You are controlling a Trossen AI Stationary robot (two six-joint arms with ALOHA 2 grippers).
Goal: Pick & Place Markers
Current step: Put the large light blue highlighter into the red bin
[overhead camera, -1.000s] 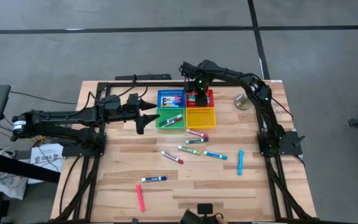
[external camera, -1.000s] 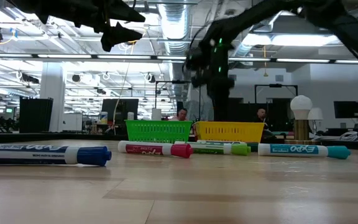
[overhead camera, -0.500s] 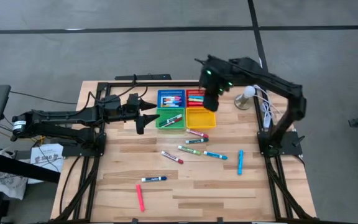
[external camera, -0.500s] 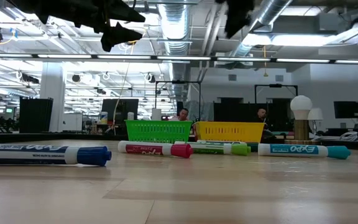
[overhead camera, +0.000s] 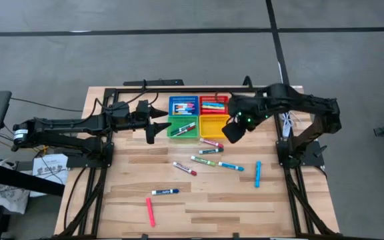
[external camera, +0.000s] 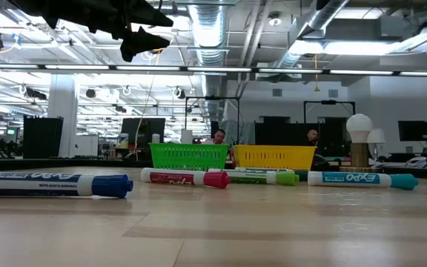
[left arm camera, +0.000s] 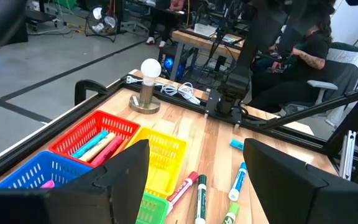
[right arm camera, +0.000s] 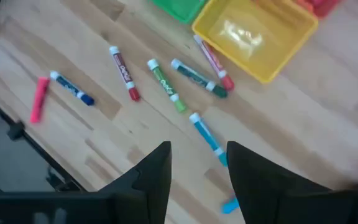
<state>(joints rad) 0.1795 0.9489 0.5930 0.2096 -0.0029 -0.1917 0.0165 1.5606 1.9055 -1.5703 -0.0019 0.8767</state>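
Right gripper [overhead camera: 233, 131] swung forward — open, above markers [overhead camera: 210, 151]

teal-capped marker [external camera: 362, 179]: "EXPO" printed on the white barrel, readable in the low view
blue-capped marker [external camera: 54, 184]: a line of blue print on the barrel, too blurred to read
other markers: print too small to read

My wooden tabletop [overhead camera: 272, 200] carries four mesh baskets [overhead camera: 199, 117], a bulb lamp [overhead camera: 265, 107] and scattered markers [overhead camera: 205, 161].
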